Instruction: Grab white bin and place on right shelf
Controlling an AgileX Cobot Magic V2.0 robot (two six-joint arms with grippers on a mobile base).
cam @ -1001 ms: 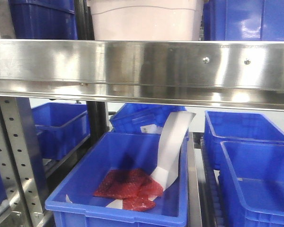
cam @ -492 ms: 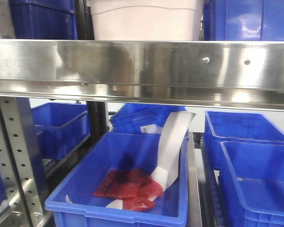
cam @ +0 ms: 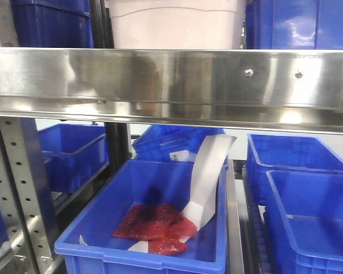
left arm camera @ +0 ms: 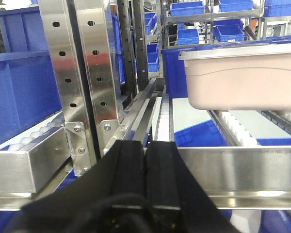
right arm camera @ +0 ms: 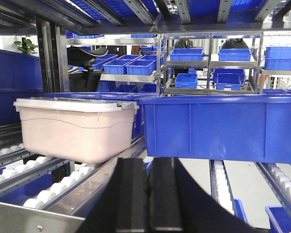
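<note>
I find the white bin (cam: 175, 24) standing on the roller lane of the upper rack level, just behind the broad steel front rail (cam: 171, 80), flanked by a dark blue crate (cam: 51, 23) on one side and a large blue crate (right arm camera: 223, 126) on the other. From the left wrist camera the bin (left arm camera: 242, 80) lies ahead and to the right of the left gripper (left arm camera: 145, 160); from the right wrist camera it (right arm camera: 75, 128) lies ahead and to the left of the right gripper (right arm camera: 148, 179). I judge, then, that the bin sits between the two arms, roughly centred, with neither arm plainly nearer. Both grippers are below the level of the bin's rim and short of the rail, well apart from the tub. Each has its two black pads pressed flat together with nothing between them, so both are clenched empty. The bin's long axis cannot be settled with confidence: the right wrist view shows a broad face and a receding side, which suggests it runs back along the rollers, but I record that as opinion only. The bin's lid (right arm camera: 72, 104) is seated flat. In my judgement the coming move turns on parting both grippers and closing in on the bin from its two flanks, where the crate on the right arm's side leaves scant room.
</note>
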